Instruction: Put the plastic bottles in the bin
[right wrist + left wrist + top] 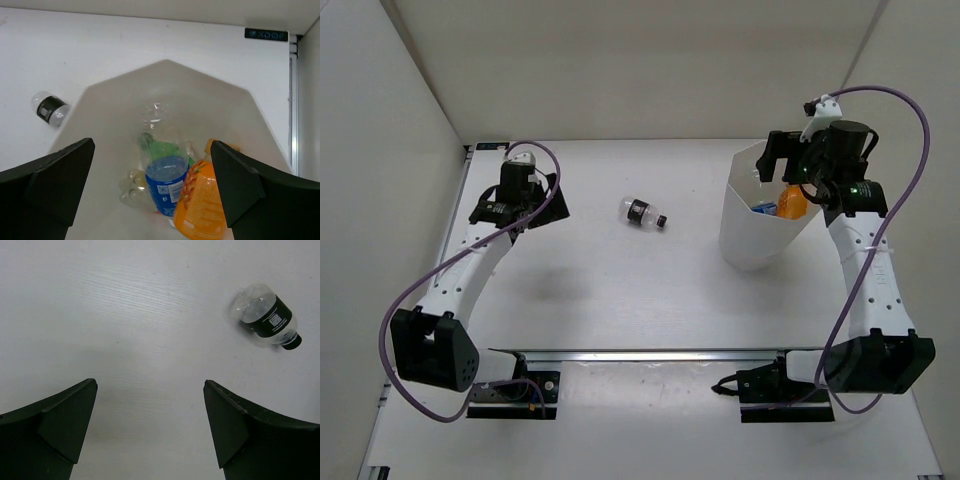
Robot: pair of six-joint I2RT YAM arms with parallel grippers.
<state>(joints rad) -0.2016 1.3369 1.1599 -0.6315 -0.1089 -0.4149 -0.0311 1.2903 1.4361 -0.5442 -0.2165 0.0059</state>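
Right gripper (pixel 152 145): hung spread wide over bin (pixel 215 100), gripped nothing. Left gripper (pixel 150 385): likewise agape. Inside, found orange bottle (pixel 200 200) cut off, clear bottles (pixel 132 186) overlapped, blurry.

bins: 1, the bin (pixel 748 240), straight below the right gripper (pixel 152 144)
bottles in bin: 3 sure, orange bottle (pixel 200 207), blue-label bottle (pixel 165 187), green bottle (pixel 167 149); any clear ones beside them are too jumbled to count
bottles on table (pixel 620 310): 1, black-label bottle (pixel 267 317), ahead and to the right of the left gripper (pixel 150 384)
bottles total: at least 4
grippers: 2
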